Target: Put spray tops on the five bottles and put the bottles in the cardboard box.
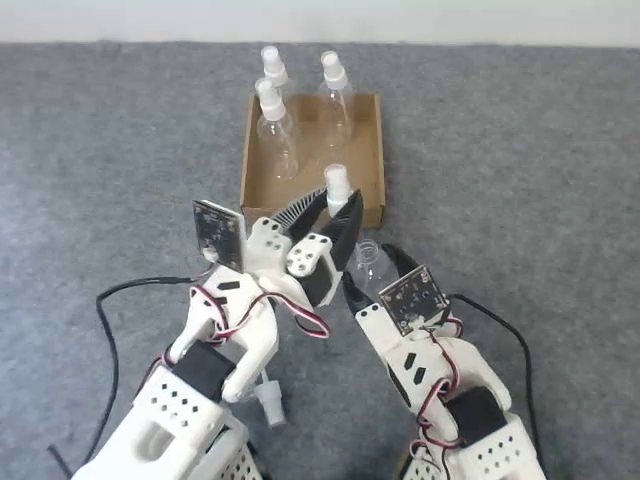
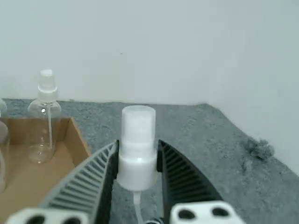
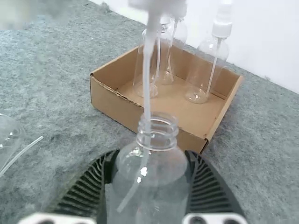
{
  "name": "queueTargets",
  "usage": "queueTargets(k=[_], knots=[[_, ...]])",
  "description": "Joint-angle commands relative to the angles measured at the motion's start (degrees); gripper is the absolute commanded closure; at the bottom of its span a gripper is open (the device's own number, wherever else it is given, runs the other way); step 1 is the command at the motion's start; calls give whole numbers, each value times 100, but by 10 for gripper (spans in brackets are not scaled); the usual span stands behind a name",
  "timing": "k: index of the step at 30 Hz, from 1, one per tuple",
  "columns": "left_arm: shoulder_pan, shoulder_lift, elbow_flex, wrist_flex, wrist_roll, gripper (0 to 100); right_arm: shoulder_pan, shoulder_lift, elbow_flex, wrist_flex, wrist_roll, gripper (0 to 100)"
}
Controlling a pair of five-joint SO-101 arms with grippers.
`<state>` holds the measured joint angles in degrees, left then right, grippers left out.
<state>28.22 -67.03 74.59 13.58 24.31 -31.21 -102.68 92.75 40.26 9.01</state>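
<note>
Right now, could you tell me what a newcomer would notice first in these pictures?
The left gripper holds a spray top above an open bottle clamped in the right gripper, its tube dipping into the neck. Just beyond them, a cardboard box holds three capped bottles.

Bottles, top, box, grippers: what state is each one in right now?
Held bottle: upright, uncapped.
Right gripper: shut on it.
Top: upright, tube in that bottle's neck, not seated.
Left gripper: shut on it.
Boxed bottles: three, upright, capped.
Box: open, flat on the carpet.
</note>
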Motion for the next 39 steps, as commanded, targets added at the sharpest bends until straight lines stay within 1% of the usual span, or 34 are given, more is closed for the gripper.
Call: queueTargets(k=[1,4,12,17,21,23,26,30,32,36,39], knots=[[255,-97,31,-9,-158,988,92,-136,-79,-110,88,986],[360,-97,75,-18,-369,988,101,-136,-79,-101,88,986],[378,-88,189,-9,-413,982,101,-136,-79,-119,88,986],[378,-88,338,9,-413,890,101,-136,-79,-145,88,986],[378,-88,382,18,-431,881,101,-136,-88,-154,88,986],[387,-88,400,35,-668,880,101,-136,-88,-154,88,986],[396,-105,374,273,-1029,879,101,-136,-88,-154,88,986],[396,-132,356,352,-1134,879,101,-136,-88,-154,88,986],[396,-132,356,378,-1134,863,119,-136,-132,-154,88,986],[396,-132,180,932,-1134,809,444,-136,-202,-154,79,986],[396,-132,-127,1503,-1125,790,488,-136,-185,-154,79,986]])
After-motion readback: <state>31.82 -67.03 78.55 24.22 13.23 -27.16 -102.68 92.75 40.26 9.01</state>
